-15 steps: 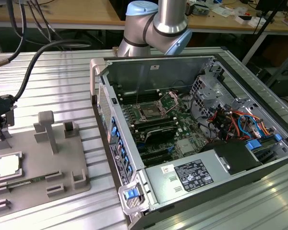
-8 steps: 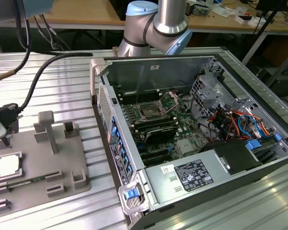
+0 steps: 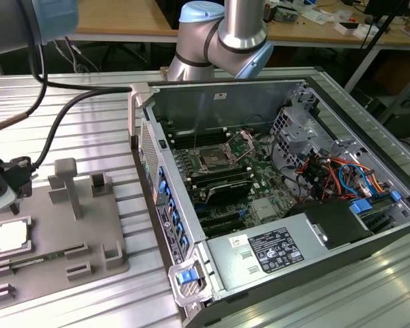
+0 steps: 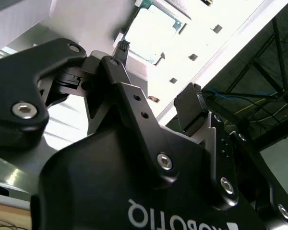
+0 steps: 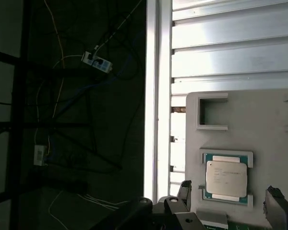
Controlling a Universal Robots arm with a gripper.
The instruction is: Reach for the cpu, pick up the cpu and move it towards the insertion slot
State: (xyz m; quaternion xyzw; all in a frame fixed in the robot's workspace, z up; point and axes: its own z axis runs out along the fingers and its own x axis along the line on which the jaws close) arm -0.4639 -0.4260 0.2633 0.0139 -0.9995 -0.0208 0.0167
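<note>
White lettering runs upside down across the black body of the tool (image 4: pixel 156 75) in the second wrist view. In the exterior view, a black label (image 3: pixel 275 250) and a white sticker (image 3: pixel 238 240) on the power supply box (image 3: pixel 240 268) carry print too fine to read. The cpu (image 5: pixel 225 178) bears faint marks, none legible.

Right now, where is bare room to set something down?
Bare ribbed aluminium table lies in the exterior view's lower right beside the open computer case, and beyond the grey fixture plate, though a black cable crosses there. Case and plate are crowded.

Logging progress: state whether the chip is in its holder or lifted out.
In. The chip lies flat inside its raised holder on the grey plate, as the first wrist view shows.
</note>
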